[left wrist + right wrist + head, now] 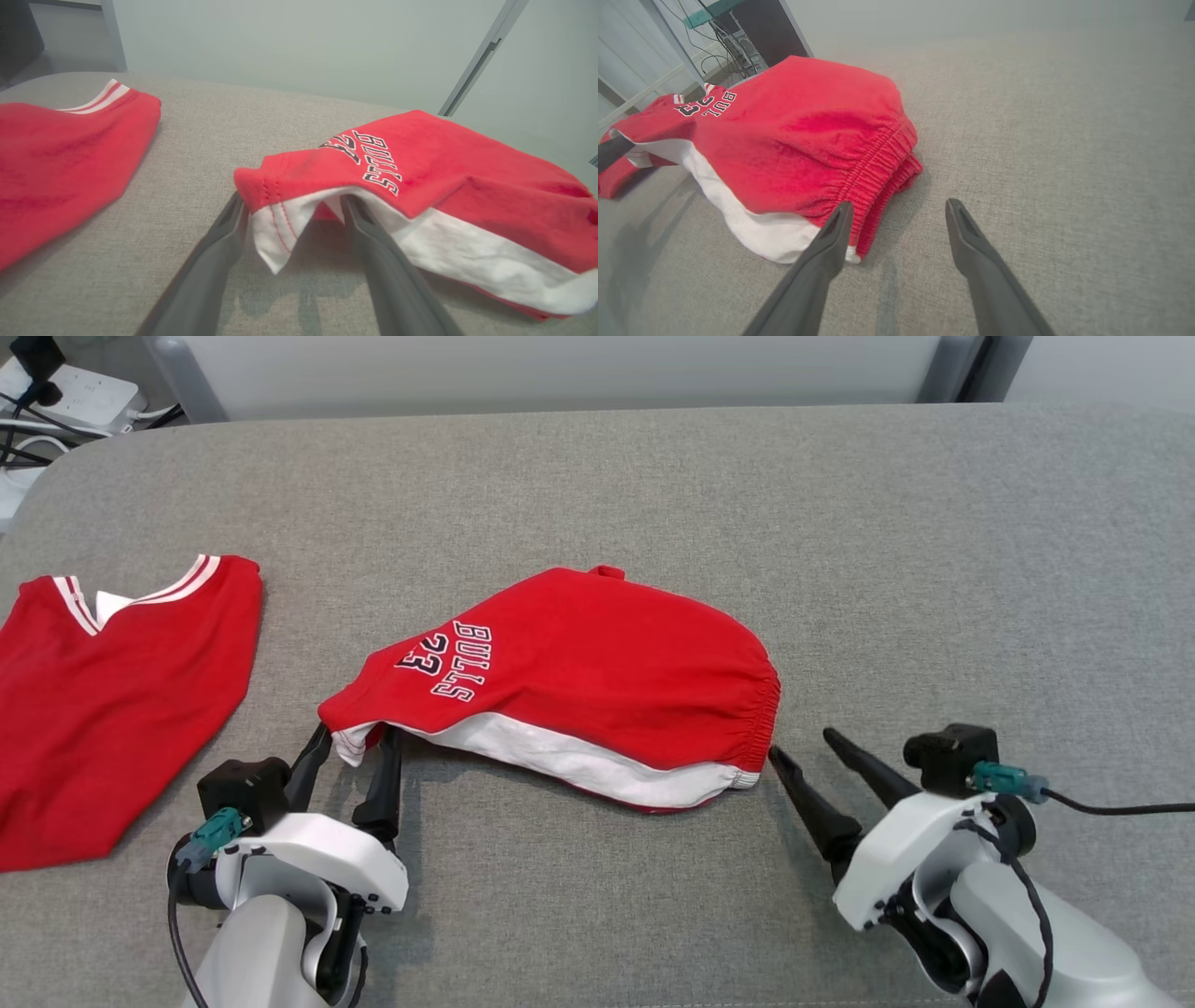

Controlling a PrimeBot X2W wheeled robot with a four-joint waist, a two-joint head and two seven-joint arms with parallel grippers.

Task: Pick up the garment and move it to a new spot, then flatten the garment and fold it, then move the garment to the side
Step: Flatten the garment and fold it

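Observation:
The garment is a pair of red shorts (597, 681) with a white side stripe and "BULLS 23" lettering, lying folded in the middle of the grey table (840, 541). My left gripper (358, 742) is open at its left hem. In the left wrist view the white hem corner (275, 228) hangs between the two fingers (210, 261), with the red cloth (467, 177) resting over their tips. My right gripper (802, 745) stands open at the elastic waistband (878, 158) on the shorts' right end. Its left fingertip (838, 224) is against the band's edge and the other rests over bare table.
A red jersey (121, 691) with a white-striped V-neck lies flat at the table's left side, also in the left wrist view (60, 158). Power strips and cables (65, 392) sit beyond the far left corner. Bare grey cloth stretches right of and behind the shorts.

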